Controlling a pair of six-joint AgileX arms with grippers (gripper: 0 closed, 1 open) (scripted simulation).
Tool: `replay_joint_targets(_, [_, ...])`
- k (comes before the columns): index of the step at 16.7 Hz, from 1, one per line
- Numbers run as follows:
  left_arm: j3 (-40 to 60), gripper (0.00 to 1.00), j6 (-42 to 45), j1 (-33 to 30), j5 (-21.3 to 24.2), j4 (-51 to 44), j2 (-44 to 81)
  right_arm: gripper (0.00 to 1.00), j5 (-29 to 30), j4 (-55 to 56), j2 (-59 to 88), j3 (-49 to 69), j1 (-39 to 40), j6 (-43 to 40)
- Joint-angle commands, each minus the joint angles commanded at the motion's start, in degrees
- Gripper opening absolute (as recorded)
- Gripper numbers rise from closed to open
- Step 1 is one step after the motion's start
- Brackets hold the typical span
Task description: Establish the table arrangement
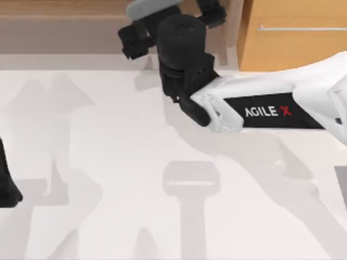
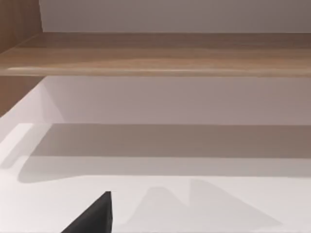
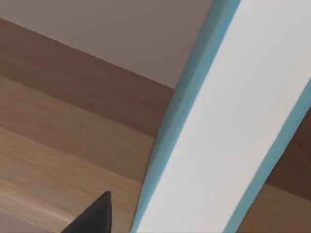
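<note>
The white table (image 1: 108, 162) spreads across the top view and lies in front of the shelf in the left wrist view (image 2: 194, 204). My right arm reaches from the right to the back middle. Its gripper (image 1: 172, 24) hangs over the table's back edge by the shelf. A flat white slab with blue edges (image 1: 149, 7) sits between its black fingers (image 1: 133, 42) and crosses the right wrist view (image 3: 233, 121) close up, held above the wood. My left gripper (image 1: 6, 187) rests at the left edge of the table.
A brown wooden shelf (image 1: 65, 27) runs along the back left, and its board (image 2: 160, 53) shows above the tabletop. An orange drawer cabinet (image 1: 293, 38) with a metal handle stands at the back right. Arm shadows fall on the tabletop.
</note>
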Motion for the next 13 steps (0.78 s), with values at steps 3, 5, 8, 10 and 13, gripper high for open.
replay_joint_targets(3, [0.0, 1.0, 0.0, 0.0, 0.0, 0.0, 0.0, 1.0, 3.82, -5.81, 2.5, 8.6, 0.63, 10.23])
replay_joint_targets(5, [0.0, 1.0, 0.0, 0.0, 0.0, 0.0, 0.0, 1.0, 5.75, -8.79, 3.9, 13.16, 0.71, 15.34])
replay_joint_targets(8, [0.0, 1.0, 0.0, 0.0, 0.0, 0.0, 0.0, 1.0, 7.42, -11.35, 5.2, 17.21, 0.61, 19.68])
replay_joint_targets(10, [0.0, 1.0, 0.0, 0.0, 0.0, 0.0, 0.0, 1.0, 7.59, -11.62, 5.33, 17.63, 0.58, 20.11])
replay_joint_targets(13, [0.0, 1.0, 0.0, 0.0, 0.0, 0.0, 0.0, 1.0, 7.48, -11.53, 4.97, 17.48, 0.41, 20.04])
